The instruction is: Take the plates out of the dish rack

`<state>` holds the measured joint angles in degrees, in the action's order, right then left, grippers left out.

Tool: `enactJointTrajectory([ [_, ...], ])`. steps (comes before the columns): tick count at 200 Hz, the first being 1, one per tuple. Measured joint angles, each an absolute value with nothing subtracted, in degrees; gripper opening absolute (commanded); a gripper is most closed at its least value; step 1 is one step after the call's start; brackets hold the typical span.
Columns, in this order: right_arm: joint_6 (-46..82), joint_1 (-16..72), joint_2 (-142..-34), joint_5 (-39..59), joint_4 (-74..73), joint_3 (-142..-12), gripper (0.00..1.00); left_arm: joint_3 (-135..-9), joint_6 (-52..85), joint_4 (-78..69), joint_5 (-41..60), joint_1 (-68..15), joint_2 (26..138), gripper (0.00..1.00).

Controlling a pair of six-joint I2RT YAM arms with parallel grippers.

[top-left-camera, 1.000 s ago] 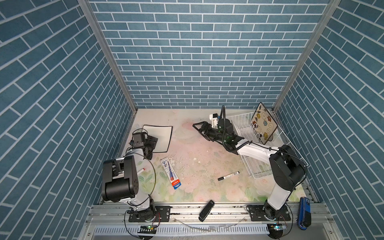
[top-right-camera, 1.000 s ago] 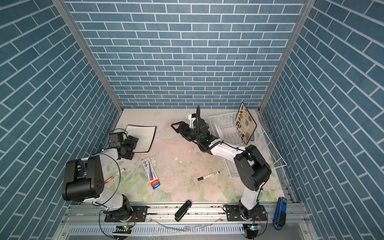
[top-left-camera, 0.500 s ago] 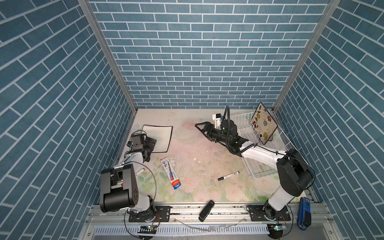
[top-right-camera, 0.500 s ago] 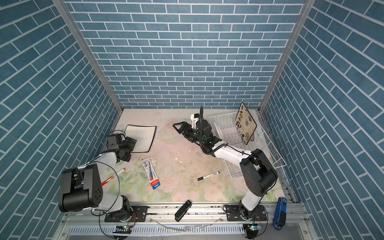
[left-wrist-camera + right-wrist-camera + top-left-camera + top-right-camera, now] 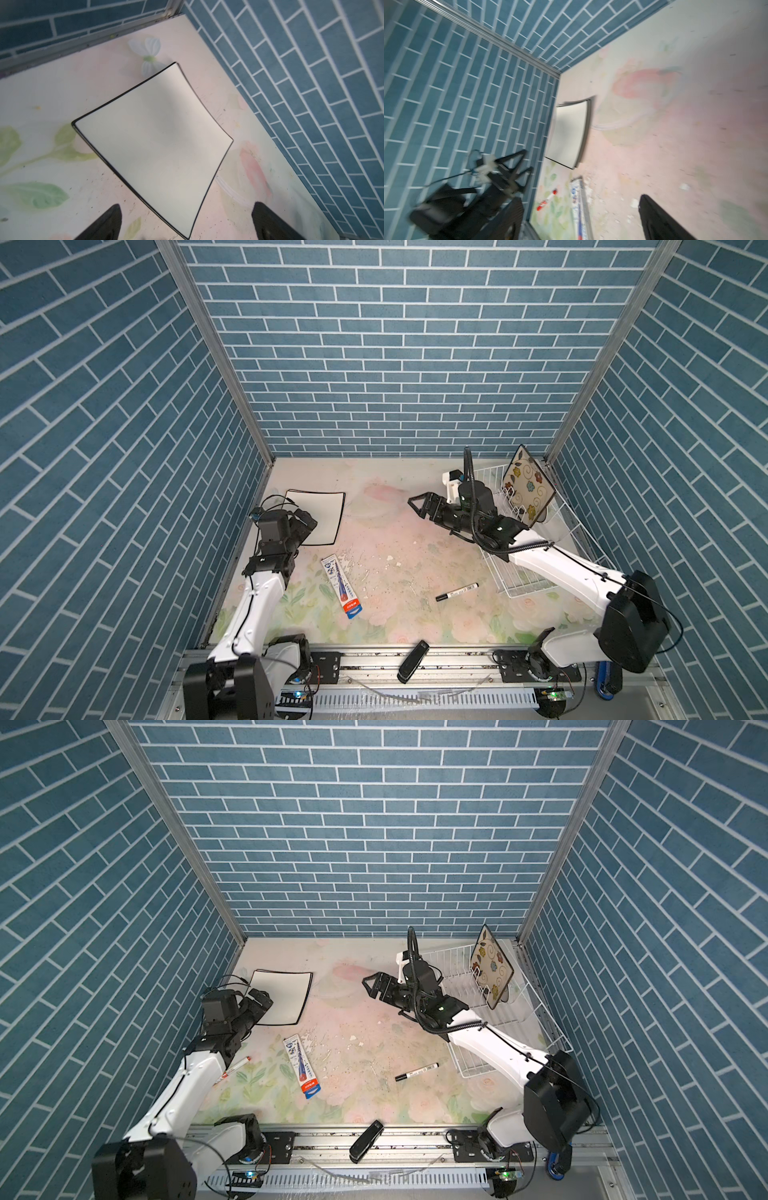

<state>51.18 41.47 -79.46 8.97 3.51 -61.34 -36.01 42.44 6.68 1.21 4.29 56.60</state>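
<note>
**One plate out, one in the rack, both grippers empty**

The white square plate (image 5: 318,516) lies flat on the table near the back left wall, out of the dish rack (image 5: 528,587). The left gripper (image 5: 306,521) sits at its near corner with the jaws spread wide and nothing between them but that corner, seen from the left wrist. The right gripper (image 5: 417,512) is also wide and empty, over bare table just left of the rack and pointing away from it. The flowered plate (image 5: 528,489) stands upright at the far end of the rack, leaning a little. No other plate shows clearly in there.

The likely trouble lies with the flowered plate. Its rim is thin and looks glazed, so a shallow or off-centre pinch could let it swing or slip. Pulled sideways rather than up, it could catch on the prongs and drag the light wire rack along. The right arm lies across the rack's near side, and its looped cable could snag a wire as it turns back.

On the left, a low retreat could knock the white plate's corner and push it against the wall. The marker (image 5: 457,591) and the blue box (image 5: 341,588) clutter the middle, so a plate set down there might rest tilted.
</note>
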Motion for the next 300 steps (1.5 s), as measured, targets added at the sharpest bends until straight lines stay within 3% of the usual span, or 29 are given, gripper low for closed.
enactJointTrajectory([
  [62,33.6,41.3,-75.0,-13.5,44.0,-78.1,0.96,-36.2,28.8,6.0,-1.0,-6.5,43.9,1.00],
  [129,15.5,30.7,-76.1,-26.9,68.6,-93.7,0.98,-35.3,22.0,-1.3,-0.8,-17.8,46.0,1.00],
  [182,6.9,15.6,-82.9,-22.1,74.2,-105.5,0.96,-34.8,18.5,-5.4,-3.5,-23.9,50.5,1.00],
  [221,2.7,5.7,-94.8,-14.0,76.8,-113.6,0.92,-34.7,17.7,-7.5,-3.5,-26.7,53.4,1.00],
  [300,-0.4,-2.4,-115.0,-5.5,83.3,-137.9,0.89,-34.0,18.4,-9.4,-3.5,-28.8,57.3,1.00],
])
